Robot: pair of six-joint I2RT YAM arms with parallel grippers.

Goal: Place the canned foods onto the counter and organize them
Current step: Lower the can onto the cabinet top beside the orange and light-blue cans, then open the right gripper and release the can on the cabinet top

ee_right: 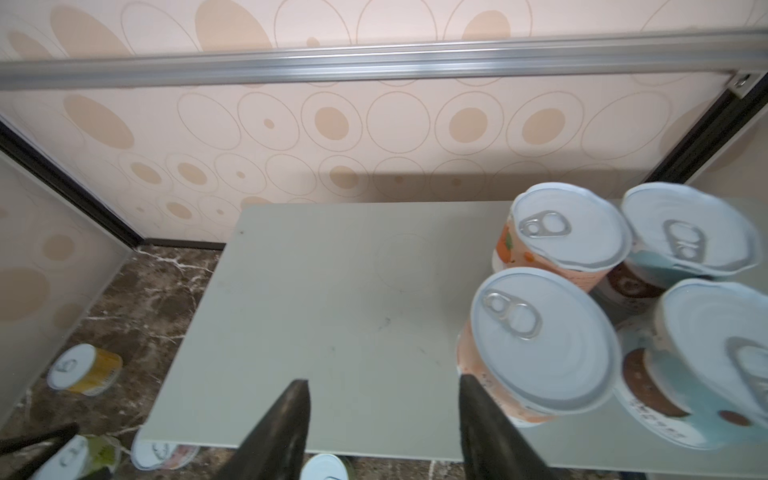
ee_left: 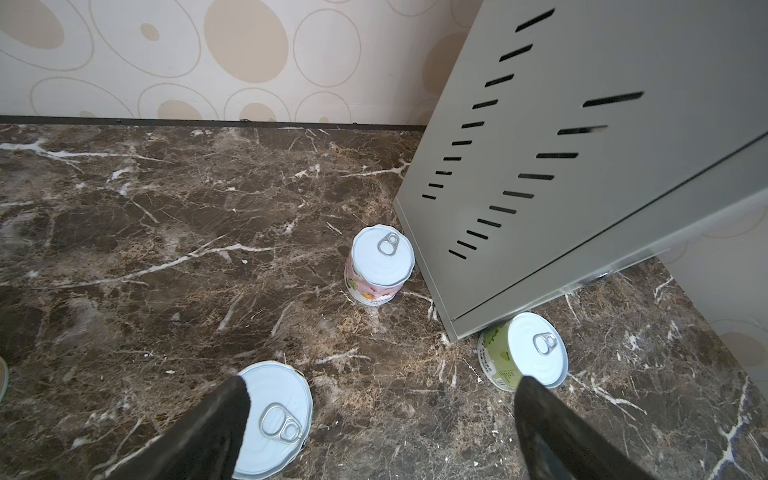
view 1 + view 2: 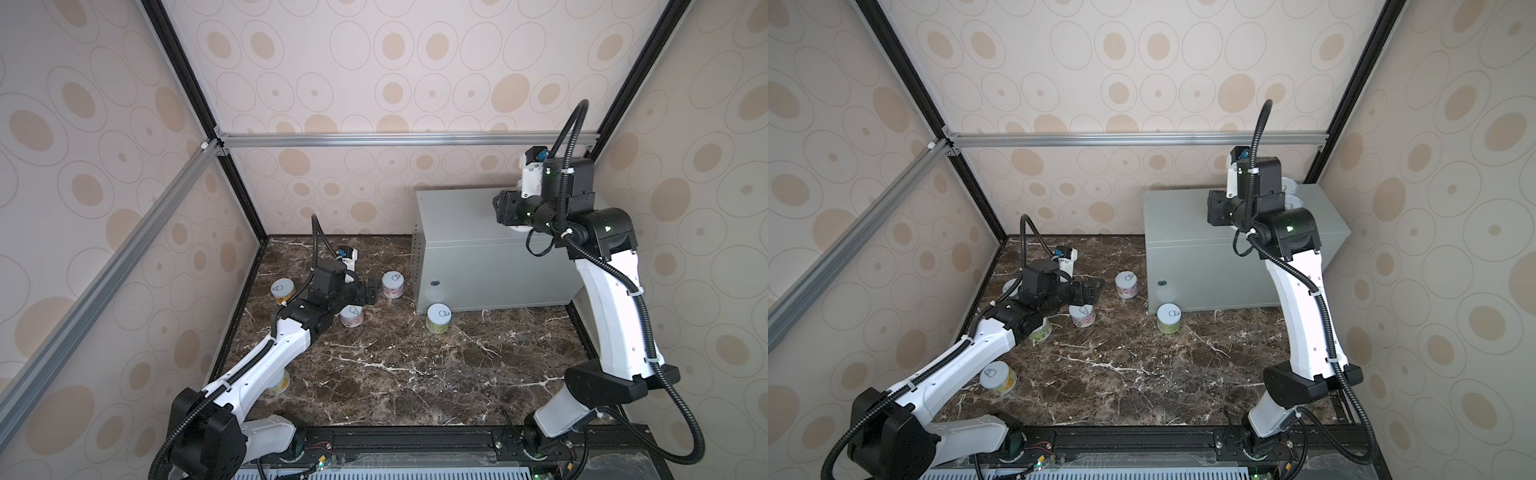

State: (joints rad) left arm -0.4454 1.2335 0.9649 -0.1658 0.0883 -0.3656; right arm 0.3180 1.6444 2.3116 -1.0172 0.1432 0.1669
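Note:
The counter is a light-grey box at the back right. Several canned foods stand grouped at its right end, among them an orange-labelled tin, a peach one and a light-blue one. My right gripper hovers over the bare counter top, open with nothing between its fingers; the peach tin is just outside one finger. My left gripper is open well above the marble floor. A tin lies partly under one finger. A pink tin and a green tin stand by the counter's foot.
More tins stand on the dark marble floor: a yellow one near the left wall, one beside the left wrist, another under the left forearm. An aluminium frame bar crosses the back wall above the counter.

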